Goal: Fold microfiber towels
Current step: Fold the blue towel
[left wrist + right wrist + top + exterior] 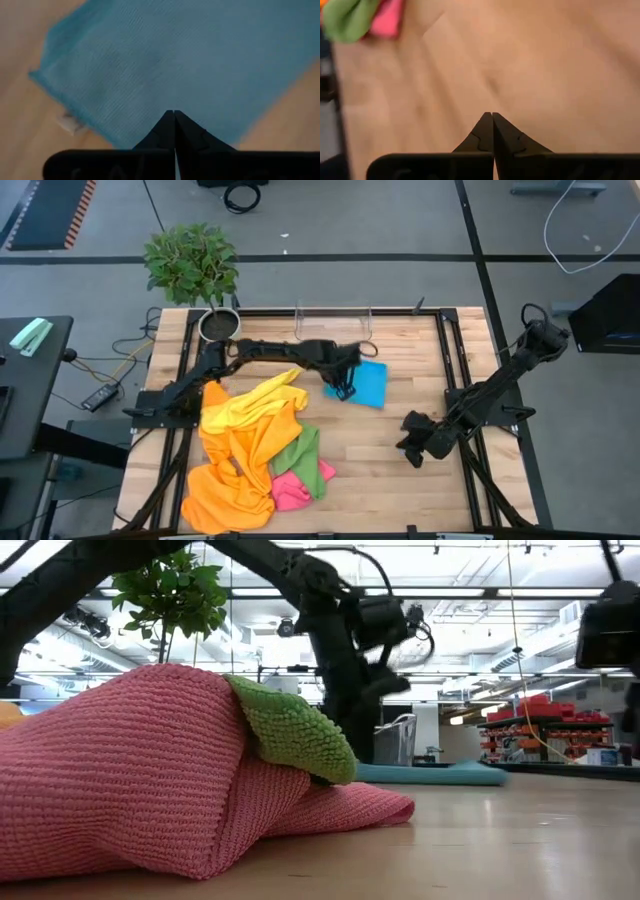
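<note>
At the left of the high view, on the wooden counter (400, 490), lies a loose heap of towels: the orange towels (235, 470) sprawl down toward the lower left edge, the yellow towel (255, 402) is draped across their upper part, and just to the right the green towel (305, 455) lies crumpled over the pink towel (290, 492). None of these looks folded; they are bunched and overlapping, so most of the work appears to be left. Near the centre, close under the clear plastic bin (335, 320) at the far edge, the blue towel (368, 383) lies flat by itself, a neat, roughly four-sided patch that I judge to be already folded, or at least squared up. Its long axis runs on a slight slant, from upper left toward lower right in the high view, with one corner pointing to the lower right. The left pincer (343, 388) sits at the blue towel's left edge, its tips pressed together with nothing visibly between them, hovering over or touching the cloth; which of the two I cannot tell. Far to the right, the right pincer (412, 452) moves over bare wood, likewise closed and empty, well apart from every towel.
</note>
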Available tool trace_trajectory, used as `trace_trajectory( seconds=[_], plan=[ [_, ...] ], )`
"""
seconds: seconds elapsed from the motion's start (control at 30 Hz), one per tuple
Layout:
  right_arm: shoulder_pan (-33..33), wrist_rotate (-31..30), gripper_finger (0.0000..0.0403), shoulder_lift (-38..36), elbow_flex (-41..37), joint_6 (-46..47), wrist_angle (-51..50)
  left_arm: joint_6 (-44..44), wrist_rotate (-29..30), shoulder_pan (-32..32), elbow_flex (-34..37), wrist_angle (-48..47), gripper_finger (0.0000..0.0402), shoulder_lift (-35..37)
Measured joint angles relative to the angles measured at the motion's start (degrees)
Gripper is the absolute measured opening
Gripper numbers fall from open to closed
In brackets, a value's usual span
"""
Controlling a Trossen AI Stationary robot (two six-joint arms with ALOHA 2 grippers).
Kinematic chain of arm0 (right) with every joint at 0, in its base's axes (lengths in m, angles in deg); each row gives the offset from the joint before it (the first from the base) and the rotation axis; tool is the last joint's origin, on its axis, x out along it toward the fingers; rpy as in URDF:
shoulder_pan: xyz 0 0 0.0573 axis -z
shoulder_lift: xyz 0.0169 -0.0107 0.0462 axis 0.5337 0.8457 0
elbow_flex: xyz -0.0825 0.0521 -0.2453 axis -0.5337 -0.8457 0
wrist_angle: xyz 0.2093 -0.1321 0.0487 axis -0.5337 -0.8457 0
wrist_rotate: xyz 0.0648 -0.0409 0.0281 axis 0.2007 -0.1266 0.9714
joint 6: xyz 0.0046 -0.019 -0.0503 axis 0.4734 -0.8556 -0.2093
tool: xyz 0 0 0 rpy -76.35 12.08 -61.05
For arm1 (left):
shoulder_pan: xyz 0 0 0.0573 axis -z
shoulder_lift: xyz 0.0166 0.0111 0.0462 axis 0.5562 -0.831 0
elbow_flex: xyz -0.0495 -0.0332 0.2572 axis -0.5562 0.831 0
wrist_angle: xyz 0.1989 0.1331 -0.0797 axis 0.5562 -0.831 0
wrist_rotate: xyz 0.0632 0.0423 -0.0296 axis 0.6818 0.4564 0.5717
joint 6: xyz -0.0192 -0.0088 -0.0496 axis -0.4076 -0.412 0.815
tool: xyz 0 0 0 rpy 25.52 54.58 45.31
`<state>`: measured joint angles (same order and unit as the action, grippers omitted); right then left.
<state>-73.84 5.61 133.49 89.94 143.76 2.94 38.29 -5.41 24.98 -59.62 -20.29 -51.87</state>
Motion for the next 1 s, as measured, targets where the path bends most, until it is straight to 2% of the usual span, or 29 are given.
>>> trace_trajectory(
  seconds=[0.1,0.2,0.3,0.37,0.5,0.6,0.73,0.87,1.0],
  plan=[
    [0.6,-4.2,0.0000,-5.8,-1.2,0.2,-6.6,0.6,-0.6,1.5,-1.5,-1.9,0.0004,1.5],
    [3.8,-8.8,0.0000,-10.4,-3.6,-0.8,-7.2,1.2,-0.8,4.1,-1.4,-3.4,0.0007,1.2],
    [9.7,-13.4,0.0000,-11.8,-4.9,-5.4,-3.3,1.9,1.0,6.5,-1.6,-1.9,0.0006,0.0],
    [15.2,-13.5,0.0000,-11.4,-5.7,-11.7,-0.4,4.3,2.2,7.6,-1.6,-0.7,0.0004,-1.4],
    [26.8,-8.3,0.0000,-7.9,-5.5,-24.1,9.0,7.6,6.3,8.5,-1.7,0.4,0.0005,-2.1],
    [34.3,-4.3,0.0000,-4.9,-5.6,-29.3,11.4,8.6,6.9,8.6,-1.6,-0.7,0.0003,-2.0],
    [42.1,4.1,0.0000,0.9,-5.5,-34.9,15.2,8.8,7.2,8.6,-1.6,-1.0,0.0004,-2.0],
    [44.2,7.8,0.0000,6.6,-5.5,-36.5,18.9,8.7,8.6,8.0,-1.6,-2.3,0.0004,-2.0],
    [40.7,8.2,0.0000,10.0,-5.3,-33.3,20.9,8.7,10.7,6.8,-1.6,-3.1,0.0003,-1.8]
  ],
)
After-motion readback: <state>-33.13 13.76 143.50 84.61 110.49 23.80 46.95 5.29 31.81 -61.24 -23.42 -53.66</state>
